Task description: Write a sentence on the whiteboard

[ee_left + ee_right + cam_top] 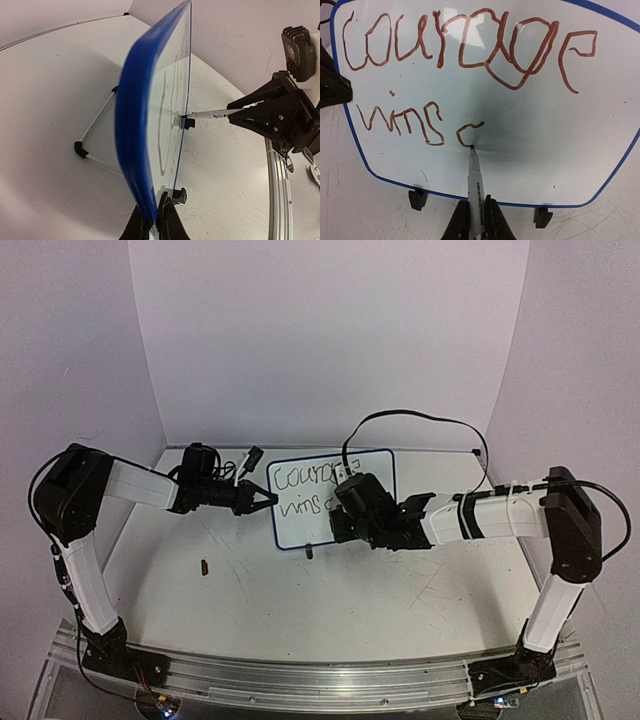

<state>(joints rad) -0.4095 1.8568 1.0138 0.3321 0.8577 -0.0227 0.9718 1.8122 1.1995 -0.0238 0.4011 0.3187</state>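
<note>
1. Between the fingers [457, 224] of the right gripper [476, 222], which are closed tight, sits a slim white-barrelled marker pen [474, 182]. Its dark tip touches the board at the foot of a small "c"-shaped stroke just right of "wins". By my judgement, the step in hand is forming the first letter of the next word.
2. Press lightly and evenly so the tip glides (a hard push could rock the board back or drag the line).
3. At the board's left edge, the left gripper [152, 222] has its fingers [170, 220] pinched shut on the frame, bracing it. That clamp needs to be firm during each stroke, since the pen pushes against it.
4. The small glossy white whiteboard with a thin dark-blue rounded frame [535, 150] is propped near upright on two black clip feet [418, 199]. A thin wire stand [95, 130] supports it from behind. It sits toward the back of the scratched white table [300, 590], between the two arms.
5. The sentence in loopy reddish-brown handwritten letters [445, 45] reads "Courage" above "wins". Bare board lies to the right of the current stroke. The rest should fit if new letters match the size of "wins" and follow its baseline.
6. Lift the tip clear between letters, and route the wrist so that nothing brushes the fresh ink.
</note>
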